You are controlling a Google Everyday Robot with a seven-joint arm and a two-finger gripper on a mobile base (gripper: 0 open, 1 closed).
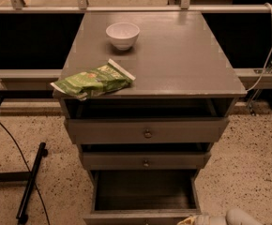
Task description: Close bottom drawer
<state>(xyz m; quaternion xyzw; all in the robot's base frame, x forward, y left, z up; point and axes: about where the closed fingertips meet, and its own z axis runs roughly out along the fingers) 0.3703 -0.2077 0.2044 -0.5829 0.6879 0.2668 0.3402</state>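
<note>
A robot test area in a hard-floored building, office or lab rather than home.

A lone grey-brown cabinet stands on speckled terrazzo floor against a low metal rail with glass panels above and dark panels below. A white cable hangs at the right, while a black cable and a black stand bar lie on the floor at the left. A white bowl and a green snack bag sit on top like props. The robot's gripper is at the lower edge, by the front of the open bottom drawer.
</note>
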